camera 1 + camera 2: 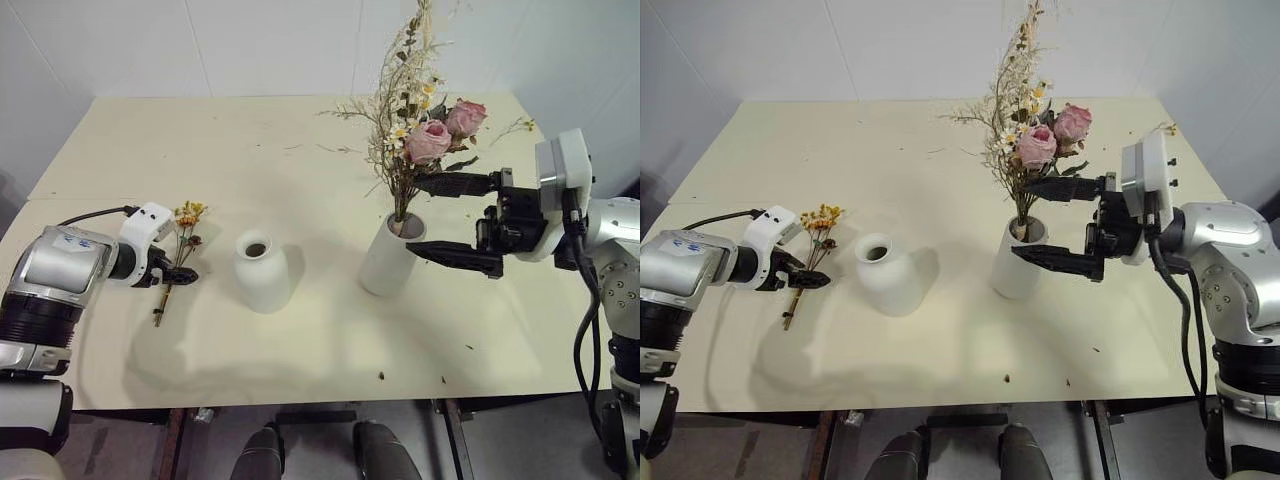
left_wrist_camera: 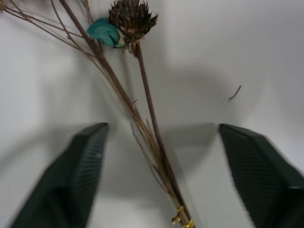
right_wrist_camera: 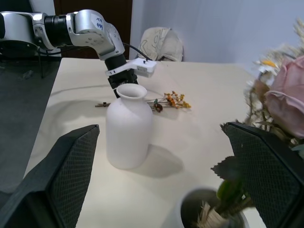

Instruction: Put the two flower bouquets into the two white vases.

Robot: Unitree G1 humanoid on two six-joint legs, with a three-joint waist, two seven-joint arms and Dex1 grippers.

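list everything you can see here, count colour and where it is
table: 1, cream, under everything
tall vase: 1, white cylinder, right of centre, holding the large bouquet
large bouquet: 1, pink roses, green leaves, beige dried sprigs, standing in the tall vase
short vase: 1, white, rounded with narrow neck, centre of the table, nothing in it
small bouquet: 1, yellow-orange flowers on thin brown stems, lying flat left of the short vase
scraps: a few, brown, scattered near the front edge
left gripper: 1, black fingers, open, straddling the small bouquet's stems
right gripper: 1, black fingers, open, beside the tall vase and large bouquet
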